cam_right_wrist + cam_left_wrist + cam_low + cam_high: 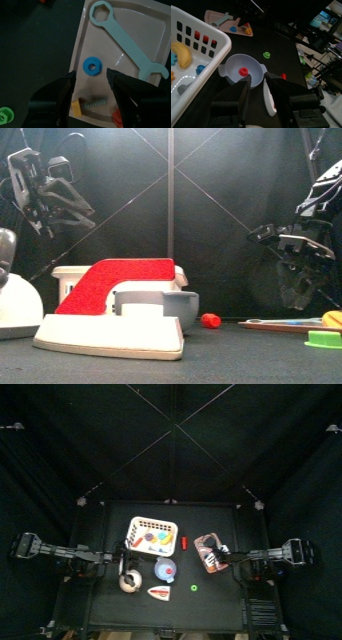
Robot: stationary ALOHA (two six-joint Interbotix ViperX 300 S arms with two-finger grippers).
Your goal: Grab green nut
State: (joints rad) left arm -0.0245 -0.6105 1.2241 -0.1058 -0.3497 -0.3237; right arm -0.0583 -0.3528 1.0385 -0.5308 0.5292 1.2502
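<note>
The green nut (194, 587) is a tiny bright ring lying flat on the black table, in front of the pink tray (209, 552). It also shows near the front edge (325, 338), beyond the bowl (267, 54), and at the corner of the right wrist view (5, 116). My right gripper (93, 82) hangs open over the tray (143, 30), above a blue washer (91, 65), and away from the nut. My left gripper (256, 82) stands open high up to the left of the grey bowl (241, 66), with nothing between its jaws.
A white basket (151, 532) of coloured parts stands behind the bowl (166, 571). The tray holds a light blue wrench (130, 42) and a screw (97, 103). A red-and-white block (114, 313) lies near the front, with a small red piece (210, 320) well behind it.
</note>
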